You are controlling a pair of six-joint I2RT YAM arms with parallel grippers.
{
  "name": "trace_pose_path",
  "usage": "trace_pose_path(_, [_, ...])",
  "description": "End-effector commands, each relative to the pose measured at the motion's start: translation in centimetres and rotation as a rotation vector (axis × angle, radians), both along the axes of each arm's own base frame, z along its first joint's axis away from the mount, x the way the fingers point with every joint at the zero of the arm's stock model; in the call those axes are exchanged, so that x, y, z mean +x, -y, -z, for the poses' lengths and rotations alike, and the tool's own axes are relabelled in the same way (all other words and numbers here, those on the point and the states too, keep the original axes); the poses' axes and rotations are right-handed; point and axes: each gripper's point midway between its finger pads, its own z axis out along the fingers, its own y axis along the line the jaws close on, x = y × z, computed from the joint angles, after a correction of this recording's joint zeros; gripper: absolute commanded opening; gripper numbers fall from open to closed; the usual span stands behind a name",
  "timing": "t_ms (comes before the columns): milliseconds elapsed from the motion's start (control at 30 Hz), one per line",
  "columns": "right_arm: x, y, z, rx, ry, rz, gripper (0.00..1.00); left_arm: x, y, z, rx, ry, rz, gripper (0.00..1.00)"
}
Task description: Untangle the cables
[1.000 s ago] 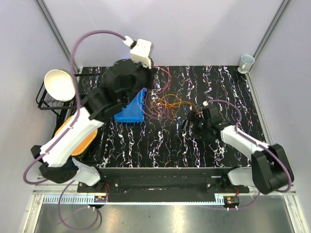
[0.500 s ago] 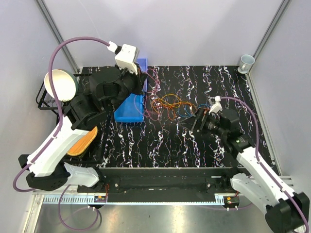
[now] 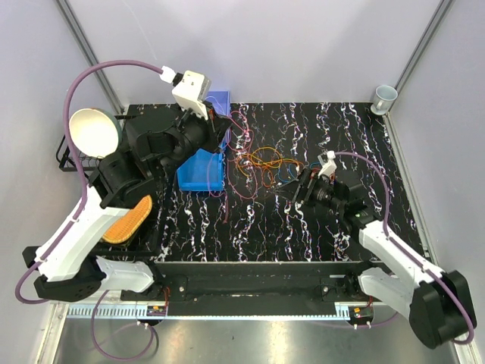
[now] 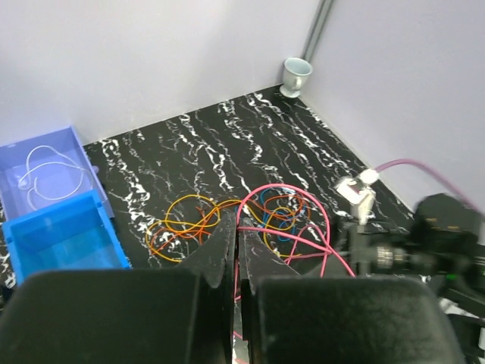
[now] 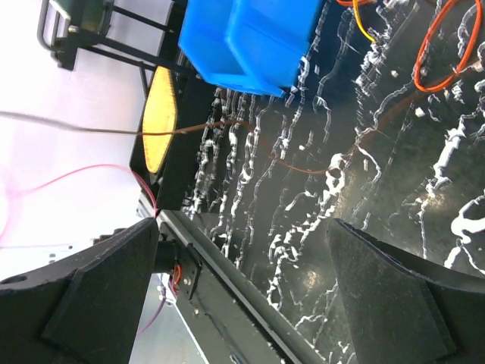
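The cables lie as a loose tangle of orange, yellow, blue and brown loops on the black marbled table, and the left wrist view shows the tangle too. My left gripper is raised over the blue bins and shut on a pink cable. This pink cable runs from the closed jaws down into the tangle. Just right of the tangle, my right gripper hangs low and open, with nothing between its fingers. A brown cable and an orange loop lie beyond them.
A blue bin and a paler bin holding a white cable stand left of the tangle. A white bowl sits on a black rack, beside an orange oval pad. A cup stands at the back right corner.
My left arm has moved slightly left and toward the front, drawing the pink cable out of the tangle. My right arm has stretched out, its open gripper staying near the tangle's right side.
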Motion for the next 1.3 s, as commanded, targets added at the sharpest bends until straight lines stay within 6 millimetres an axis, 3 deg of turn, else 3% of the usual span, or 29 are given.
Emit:
trace_pose_path(0, [1.9, -0.9, -2.7, 0.088, 0.146, 0.015, 0.98, -1.8, -0.1, -2.9, -0.079, 0.037, 0.071, 0.00])
trace_pose_path(167, [2.4, -2.6, -3.7, 0.067, 0.260, -0.024, 1.00, -1.9, 0.3, -3.3, -0.093, 0.032, 0.085, 0.00])
trace_pose_path(333, [3.1, -4.8, -3.3, -0.073, 0.359, -0.064, 1.00, -2.0, 0.5, -4.1, -0.111, 0.040, 0.099, 0.00])
trace_pose_path(633, [4.5, -7.6, -1.0, -0.192, 0.373, -0.115, 1.00, -2.0, 0.8, -4.4, -0.113, 0.040, 0.110, 0.00])
trace_pose_path(900, [6.3, -9.3, 2.2, -0.244, 0.330, -0.129, 0.96, -2.4, 0.6, -4.6, -0.122, 0.040, 0.116, 0.00])
trace_pose_path(967, [6.8, -9.8, 2.6, -0.249, 0.323, -0.131, 0.89, -2.4, 0.6, -4.4, -0.121, 0.037, 0.114, 0.00])
trace_pose_path(1033, [7.2, -10.3, 2.6, -0.248, 0.315, -0.137, 0.75, -2.4, 0.4, -4.5, -0.122, 0.040, 0.112, 0.00])
trace_pose_path(1067, [7.2, -10.6, 3.0, -0.247, 0.303, -0.143, 0.47, -2.3, 0.2, -4.5, -0.120, 0.043, 0.104, 0.00])
trace_pose_path(1133, [6.9, -10.9, 3.1, -0.241, 0.295, -0.154, 0.27, -2.4, 0.0, -4.5, -0.118, 0.046, 0.097, 0.00])
trace_pose_path(1167, [6.7, -11.0, 3.2, -0.236, 0.291, -0.157, 0.07, -2.2, -0.2, -4.5, -0.113, 0.048, 0.086, 0.00])
trace_pose_path(1200, [6.8, -10.9, 3.4, -0.244, 0.280, -0.150, 0.00, -2.2, -0.4, -4.4, -0.109, 0.050, 0.077, 0.00])
trace_pose_path(1267, [7.5, -9.8, 3.8, -0.269, 0.264, -0.073, 0.00, -1.7, -1.0, -4.1, -0.098, 0.041, 0.031, 0.00])
